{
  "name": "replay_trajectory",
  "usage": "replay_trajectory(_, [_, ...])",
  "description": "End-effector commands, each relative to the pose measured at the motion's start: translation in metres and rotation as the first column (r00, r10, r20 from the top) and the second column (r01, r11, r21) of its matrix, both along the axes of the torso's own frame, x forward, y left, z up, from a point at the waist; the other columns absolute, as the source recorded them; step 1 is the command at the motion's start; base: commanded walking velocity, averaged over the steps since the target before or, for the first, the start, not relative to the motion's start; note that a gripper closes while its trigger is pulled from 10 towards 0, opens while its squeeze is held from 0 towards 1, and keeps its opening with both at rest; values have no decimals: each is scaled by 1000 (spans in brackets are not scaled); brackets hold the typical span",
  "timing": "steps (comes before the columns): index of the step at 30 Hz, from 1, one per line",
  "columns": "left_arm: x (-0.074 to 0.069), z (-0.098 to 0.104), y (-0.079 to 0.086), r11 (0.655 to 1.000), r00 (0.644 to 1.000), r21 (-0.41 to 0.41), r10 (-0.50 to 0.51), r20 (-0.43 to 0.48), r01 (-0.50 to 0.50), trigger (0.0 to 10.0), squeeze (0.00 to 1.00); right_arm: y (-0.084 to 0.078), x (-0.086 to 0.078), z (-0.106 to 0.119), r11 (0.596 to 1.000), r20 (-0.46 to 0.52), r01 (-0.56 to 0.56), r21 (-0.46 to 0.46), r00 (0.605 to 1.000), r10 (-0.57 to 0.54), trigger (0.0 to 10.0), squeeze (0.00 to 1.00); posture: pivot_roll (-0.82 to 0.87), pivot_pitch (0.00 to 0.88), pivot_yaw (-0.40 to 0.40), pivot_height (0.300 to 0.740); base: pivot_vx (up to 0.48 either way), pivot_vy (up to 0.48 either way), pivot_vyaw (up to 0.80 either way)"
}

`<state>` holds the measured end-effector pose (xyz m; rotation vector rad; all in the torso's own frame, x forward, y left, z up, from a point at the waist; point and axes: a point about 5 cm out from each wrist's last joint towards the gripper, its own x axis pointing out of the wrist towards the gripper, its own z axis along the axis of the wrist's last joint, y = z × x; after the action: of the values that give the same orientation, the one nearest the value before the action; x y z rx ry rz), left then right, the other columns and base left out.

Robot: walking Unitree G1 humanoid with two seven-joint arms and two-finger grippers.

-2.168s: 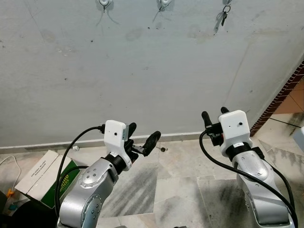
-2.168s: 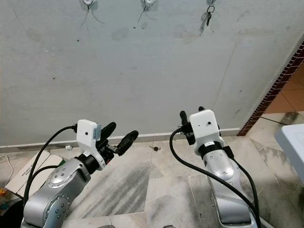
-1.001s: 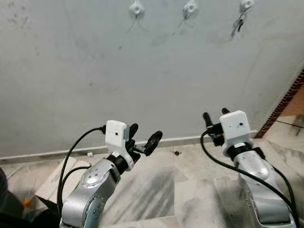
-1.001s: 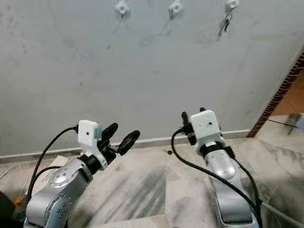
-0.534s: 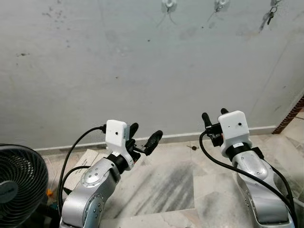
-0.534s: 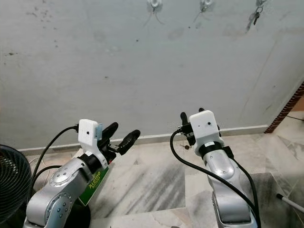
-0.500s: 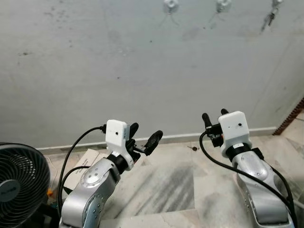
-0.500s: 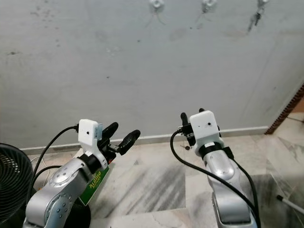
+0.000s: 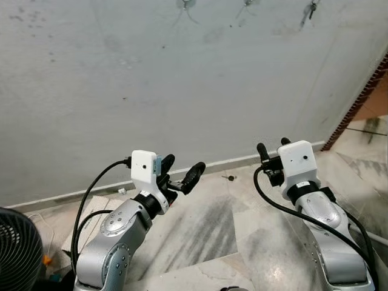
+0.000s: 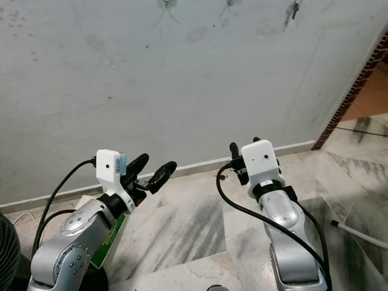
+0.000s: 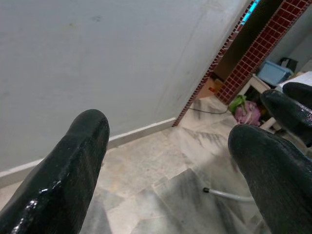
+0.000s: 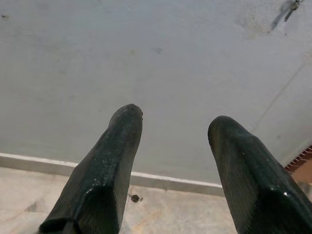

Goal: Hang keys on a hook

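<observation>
Keys [image 9: 312, 8]: a small dark bunch hanging on the rightmost hook at the top of the grey wall, long axis up and down, free end pointing at the floor; well above and apart from both grippers.
Hooks: two more on the same wall, one [image 9: 186, 3] to the left and one [image 9: 248, 2] between it and the keys; whether anything hangs on them cannot be told.
Left gripper [image 9: 180, 170]: raised before the wall at the level of the skirting, fingers [image 11: 73, 161] spread apart, holding nothing.
Right gripper [image 9: 271, 150]: raised alongside, pointing up at the wall, fingers [image 12: 114, 161] parted and empty.
Box [image 10: 108, 238]: white and green carton on the marble floor behind the left arm; contents hidden.
Fan [image 9: 17, 248]: black grille at the lower left edge.
Change since half a second ago: the camera has swung right, so the hooks and keys sit further left and the brick edge [image 9: 357, 100] shows on the right; both arms hold the same pose.
</observation>
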<state>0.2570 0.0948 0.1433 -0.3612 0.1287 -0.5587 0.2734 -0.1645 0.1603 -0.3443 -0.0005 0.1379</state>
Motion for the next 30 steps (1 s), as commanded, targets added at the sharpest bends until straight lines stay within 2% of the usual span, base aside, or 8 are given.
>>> replay_trajectory(1, [0,0,2,1000,1000,-6,1,-12,-1,10000,0,2,0,3,1000,6,-4,5,1000,4,10000,0,-77,111,47,740,0,0,-788])
replay_trajectory(30, [-3,-1,-1,1000,1000,-2,-18,-17,18,10000,0,3,1,3,1000,10,-13,-1,1000,13,10000,0,-77,98,45,740,0,0,-787])
